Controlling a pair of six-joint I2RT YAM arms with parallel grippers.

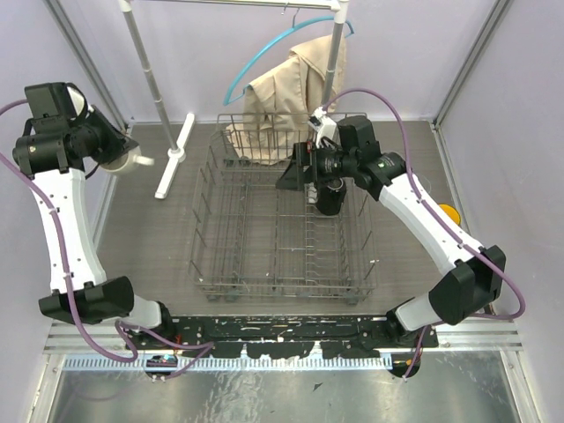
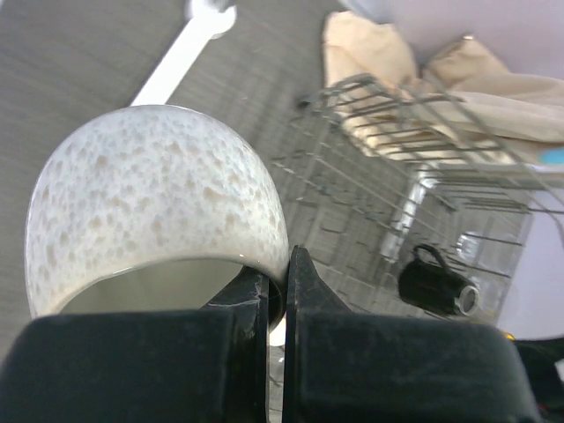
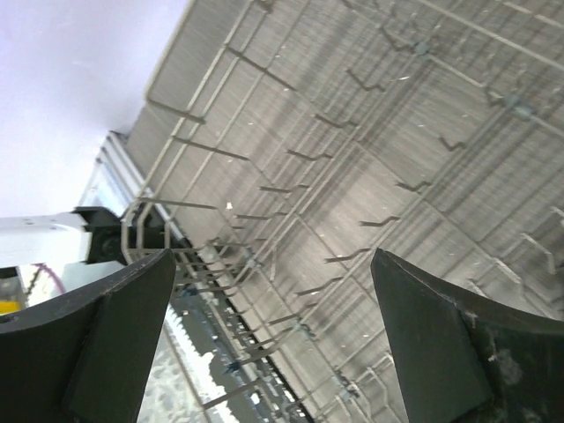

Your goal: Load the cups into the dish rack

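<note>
Left gripper point(image 2: 280, 269), jaws pinching the white mug point(image 2: 150, 203) by its rim, should set it gently between dish rack point(image 1: 282, 289) tines; right gripper point(image 3: 271, 264) jaws gape empty.

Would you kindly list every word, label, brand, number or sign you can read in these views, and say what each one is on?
None can be read in any view.
white mug: speckled glaze only, no print.
black mug: plain on the side that shows.
dish rack: bare wire, no tag visible.
small coloured part at the table's near edge: too small to read.
</note>
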